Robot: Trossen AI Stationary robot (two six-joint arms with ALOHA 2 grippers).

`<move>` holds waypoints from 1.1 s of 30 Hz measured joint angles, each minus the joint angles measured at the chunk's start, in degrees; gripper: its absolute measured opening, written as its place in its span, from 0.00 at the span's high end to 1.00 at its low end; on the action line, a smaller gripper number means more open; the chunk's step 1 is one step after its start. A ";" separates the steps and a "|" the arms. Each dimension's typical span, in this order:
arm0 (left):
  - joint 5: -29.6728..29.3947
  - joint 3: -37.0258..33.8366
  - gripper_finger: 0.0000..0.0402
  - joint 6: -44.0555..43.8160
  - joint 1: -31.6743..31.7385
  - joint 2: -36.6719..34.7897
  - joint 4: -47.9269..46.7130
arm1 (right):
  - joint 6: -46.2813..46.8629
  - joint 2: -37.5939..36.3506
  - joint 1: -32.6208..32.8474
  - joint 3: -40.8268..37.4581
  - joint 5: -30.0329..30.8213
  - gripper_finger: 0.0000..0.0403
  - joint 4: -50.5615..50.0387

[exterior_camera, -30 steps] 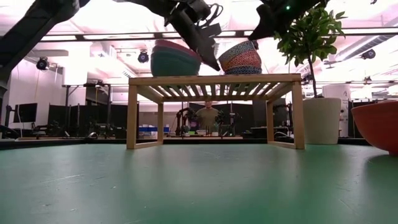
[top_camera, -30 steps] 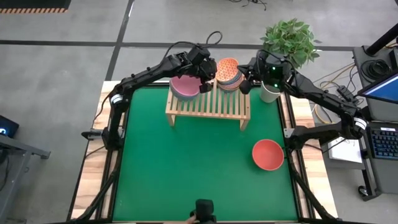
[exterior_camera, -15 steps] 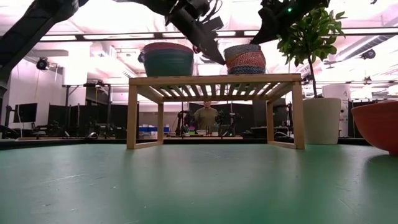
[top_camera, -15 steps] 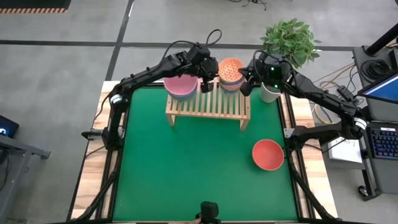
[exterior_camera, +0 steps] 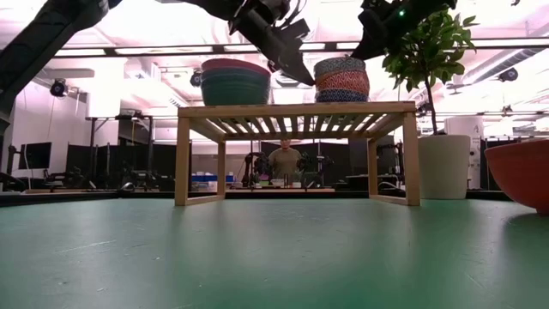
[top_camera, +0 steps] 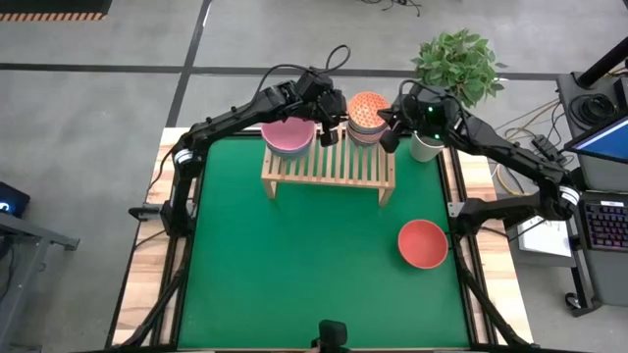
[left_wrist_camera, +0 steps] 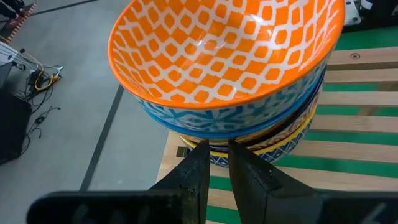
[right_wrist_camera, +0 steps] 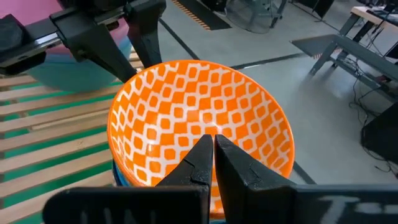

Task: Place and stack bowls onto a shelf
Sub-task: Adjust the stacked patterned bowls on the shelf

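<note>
Wooden slatted shelf (top_camera: 329,165) at far edge of the green bench (top_camera: 294,265), long axis left-right in the high view, slats running front to back, standing level on solid side legs.

Two bowl stacks on top, all mouths up. Left end: stack of larger bowls (exterior_camera: 235,81), pink bowl (top_camera: 287,134) on top, dark green below it in the low view, sitting level. Right end: stack of smaller patterned bowls (exterior_camera: 341,79), orange-and-white lattice bowl (left_wrist_camera: 224,50) uppermost, blue-patterned one nested under it, yellow rim lower down; stack flat on the slats. Nothing inside the top bowls.

Red bowl (top_camera: 423,243) alone on the bench, right side, well apart from the shelf, upright.

Left hand (top_camera: 328,132) between the two stacks, over the shelf top; fingers (left_wrist_camera: 198,171) nearly together with a slim gap, tips just beside the lower edge of the small stack, clamped on nothing visible.

Right hand (top_camera: 389,139) at the small stack's right side, fingers (right_wrist_camera: 202,158) pressed together, over the orange bowl's rim, holding nothing.

White plant pot (exterior_camera: 443,166) with green plant just beyond the shelf's right end. No readable writing or labels.
</note>
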 joint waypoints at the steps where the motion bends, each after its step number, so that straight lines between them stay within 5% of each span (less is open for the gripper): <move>1: 0.00 0.02 0.89 -0.19 0.00 0.00 -0.02 | 0.00 -0.22 0.00 0.00 0.00 0.98 0.00; 28: -0.42 0.07 0.89 -0.81 -0.11 -3.47 -9.50 | 3.51 -8.10 3.35 -0.09 -0.63 0.98 -8.93; 33: 5.77 -0.46 0.90 -1.08 -0.49 -6.99 -16.71 | -0.98 -12.90 3.80 -4.70 -13.59 0.98 -8.17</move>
